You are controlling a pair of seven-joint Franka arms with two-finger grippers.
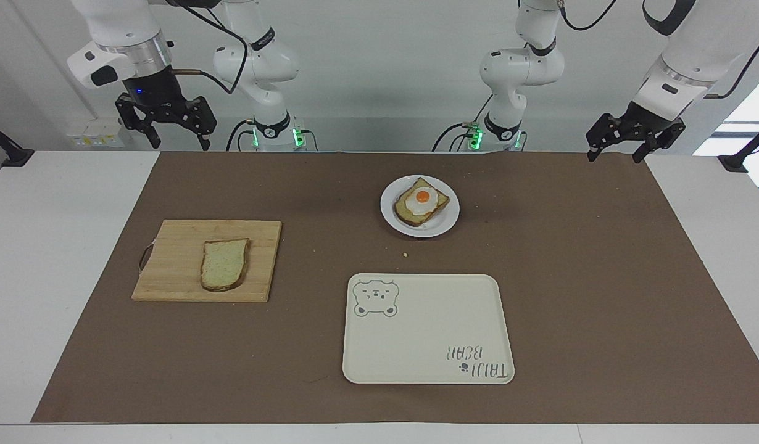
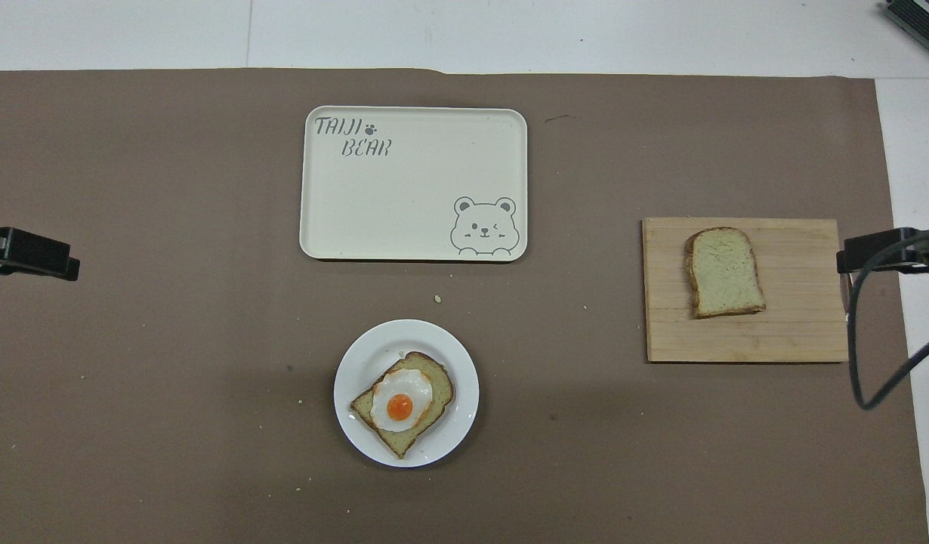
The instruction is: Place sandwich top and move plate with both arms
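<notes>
Facing view: brown mat (image 1: 601,277); left gripper (image 1: 620,147) and right gripper (image 1: 165,123) open, raised. One sandwich top (image 1: 224,264) on cutting board (image 1: 170,262). Overhead view: its rounded end points 12 o'clock, long axis 12–6. One plate (image 2: 449,355), one tray (image 2: 404,196).

The white table (image 1: 58,246) carries a brown mat (image 1: 601,296) bearing cutting board (image 1: 170,271), plate (image 1: 393,216) and tray (image 1: 429,333).

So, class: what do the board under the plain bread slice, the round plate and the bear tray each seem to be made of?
Cutting board: wood, probably bamboo, matte; visible strips and grain.
Plate: glazed ceramic or glossy melamine; white, with a shiny rim in the overhead view. Which one is unclear.
Tray: likely matte plastic or melamine; cream, with rounded corners and a printed bear.
</notes>
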